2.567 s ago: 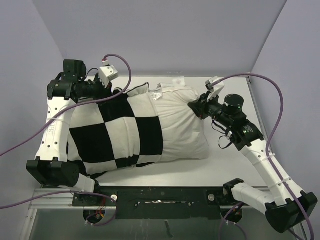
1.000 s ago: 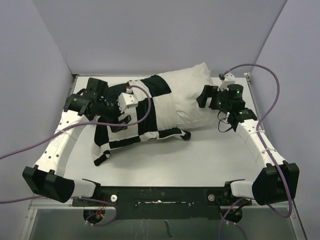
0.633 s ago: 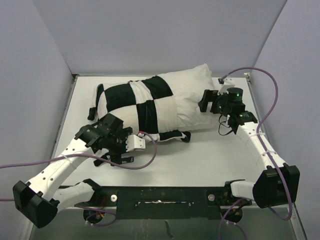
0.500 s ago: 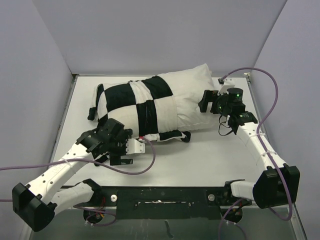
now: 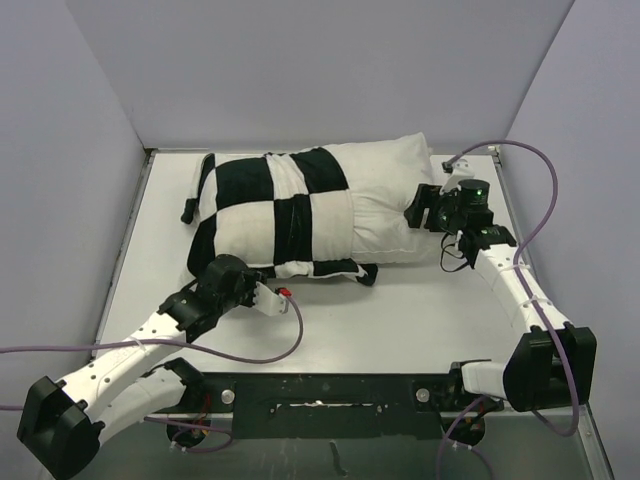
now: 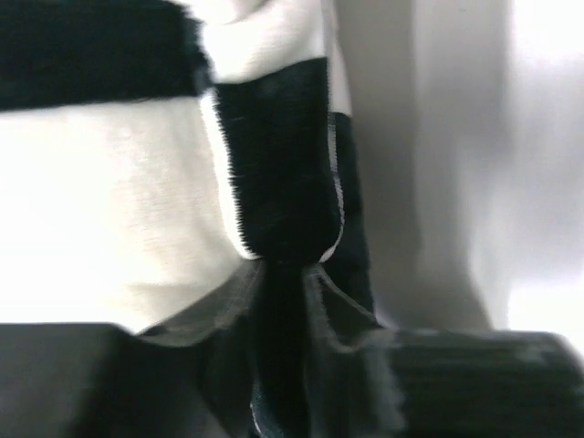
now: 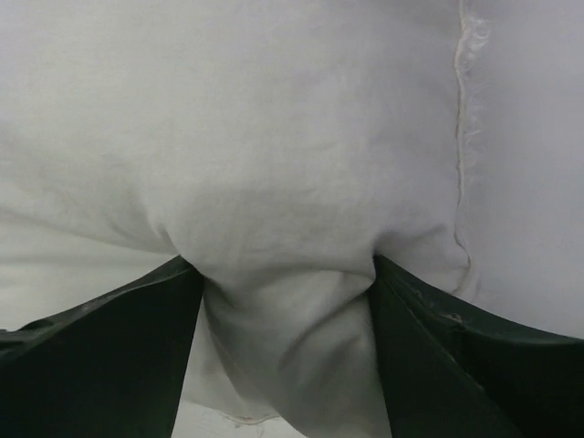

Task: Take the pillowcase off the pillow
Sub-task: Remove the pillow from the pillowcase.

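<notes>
while the pillow (image 5: 385, 195) lies on the desk (image 5: 400, 310) with the pillowcase (image 5: 270, 215) over its left half, the left end effector (image 6: 285, 310) clenches the pillowcase's near edge and the right end effector (image 7: 283, 310) pinches the pillow's bare end.

The plump plain white fabric pillow (image 5: 385, 195), its left part inside the black-and-white checkered fabric pillowcase (image 5: 270, 215), lay across the far half of the flat white table (image 5: 400, 320). Only a narrow strip of table ran behind it along the grey back wall (image 5: 320, 70). A wider strip ran along the grey left wall (image 5: 60, 200). The near middle was open. The white left arm (image 5: 130, 345) and its looping purple cable (image 5: 262, 358) crossed the near-left corner, and the white right arm (image 5: 510, 290) lined the right edge. The left gripper (image 6: 283, 283), pinching the pillowcase's near hem, and the right gripper (image 7: 283, 274), clamped on the pillow's right end, blocked those approaches.
</notes>
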Robot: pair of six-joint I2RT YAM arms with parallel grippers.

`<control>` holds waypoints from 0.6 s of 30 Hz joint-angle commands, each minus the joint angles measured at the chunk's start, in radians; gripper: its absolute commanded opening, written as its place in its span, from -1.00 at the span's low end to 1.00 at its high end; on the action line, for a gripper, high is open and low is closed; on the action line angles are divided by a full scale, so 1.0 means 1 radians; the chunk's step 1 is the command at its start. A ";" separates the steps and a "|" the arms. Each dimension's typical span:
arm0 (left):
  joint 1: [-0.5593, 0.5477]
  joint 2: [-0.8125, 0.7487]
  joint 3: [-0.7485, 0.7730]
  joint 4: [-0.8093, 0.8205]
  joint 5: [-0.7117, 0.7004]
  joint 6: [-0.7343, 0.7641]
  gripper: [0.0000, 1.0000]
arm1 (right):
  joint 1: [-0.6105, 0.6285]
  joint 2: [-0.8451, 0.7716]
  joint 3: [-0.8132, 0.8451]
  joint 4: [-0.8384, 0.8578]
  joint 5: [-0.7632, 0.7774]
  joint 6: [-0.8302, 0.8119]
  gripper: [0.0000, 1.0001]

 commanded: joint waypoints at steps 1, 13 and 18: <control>0.052 -0.040 0.002 0.171 0.008 0.085 -0.82 | -0.077 0.010 -0.052 0.029 -0.025 0.058 0.17; 0.537 -0.014 0.164 0.099 0.304 0.117 -1.00 | -0.204 -0.032 -0.113 0.081 0.034 0.187 -1.00; 0.727 0.030 0.194 0.103 0.400 0.165 -1.00 | -0.258 -0.078 -0.132 0.071 0.120 0.229 -1.00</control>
